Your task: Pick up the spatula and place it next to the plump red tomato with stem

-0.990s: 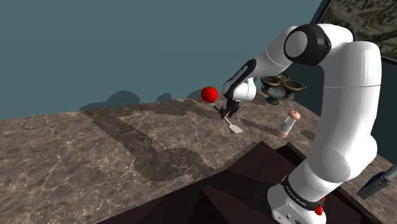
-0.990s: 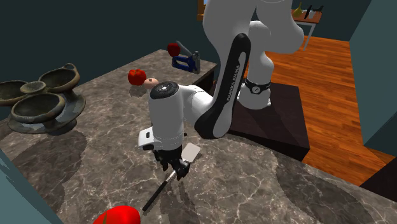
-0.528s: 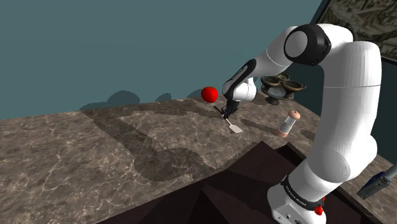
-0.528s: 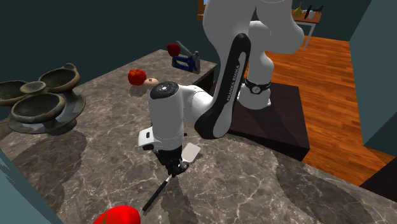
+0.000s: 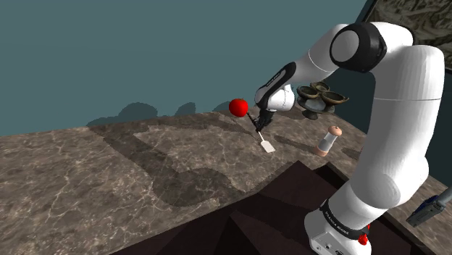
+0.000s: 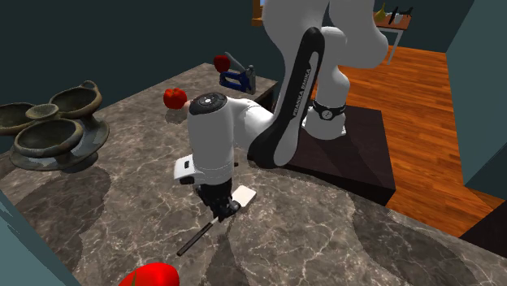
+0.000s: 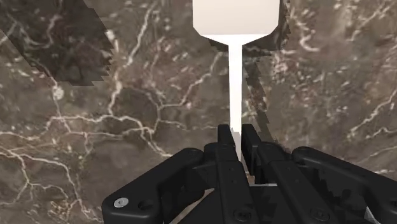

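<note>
1. The spatula [image 7: 235,63] is clasped by its pale shank between the narrowed fingers of the gripper [image 7: 236,135]. Its blade is pointed away from the hand.
2. It is held tilted, blade lowest, over the dark marbled counter [image 5: 109,181]. Whether the blade is touching the stone cannot be told.
3. The grasp is judged done, and the lift and carry are taken to be the step in hand.
4. One red tomato [image 5: 238,107] is seen near the gripper, and a second tomato [image 6: 174,97] lies well apart, nearer the stand. Which one bears the stem is not plainly shown.
5. For the next move, the spatula is to be carried low to the intended fruit and laid flat just beside it. The fruit should not be nudged, since a round one is likely to roll. Only then are the fingers to be parted.
</note>
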